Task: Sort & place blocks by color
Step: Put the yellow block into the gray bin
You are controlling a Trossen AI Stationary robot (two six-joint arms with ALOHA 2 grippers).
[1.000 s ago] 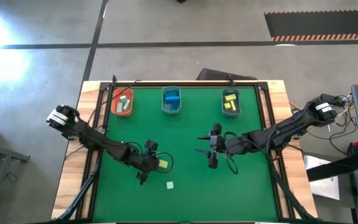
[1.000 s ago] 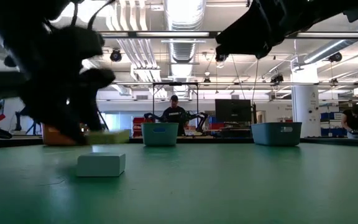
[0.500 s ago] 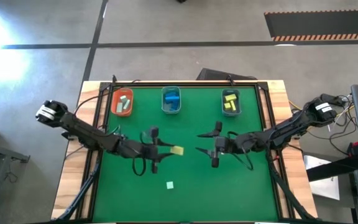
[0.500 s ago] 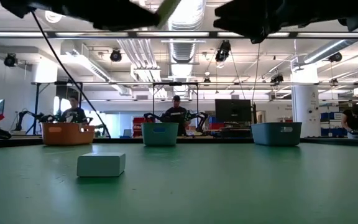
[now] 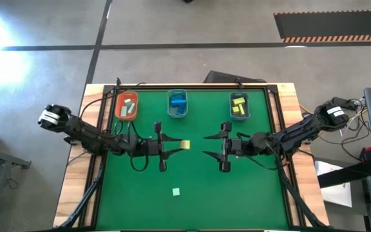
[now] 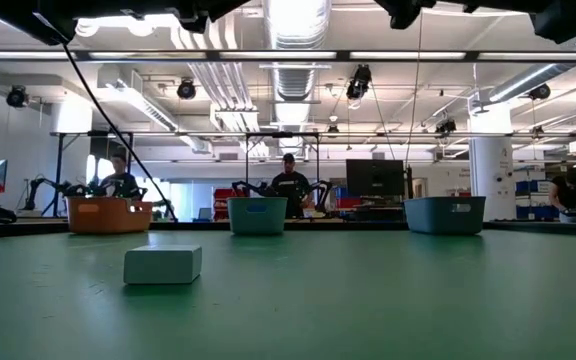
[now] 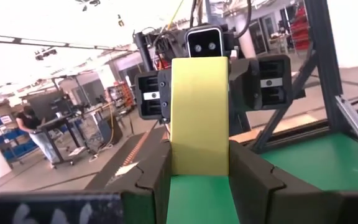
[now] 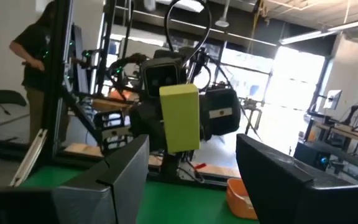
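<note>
orange bin (image 5: 126, 106), clear bin (image 5: 177, 104), grey bin (image 5: 239, 106) along green table (image 5: 250, 193)

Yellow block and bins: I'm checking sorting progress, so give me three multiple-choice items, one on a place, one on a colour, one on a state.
1. Where is the yellow block?
A. In the left hand, above the mat
B. In the orange bin
C. Lying beside the mint block

2. What colour is the block lying loose on the mat?
A. Blue
B. Mint
C. Red

3. How is the right hand?
A. Shut on a blue block
B. Open, holding nothing
C. Resting inside a bin

Answers:
1 A: the left hand clamps the yellow block.
2 B: only the mint block lies on the mat.
3 B: the right hand has wide, empty fingers.
</note>
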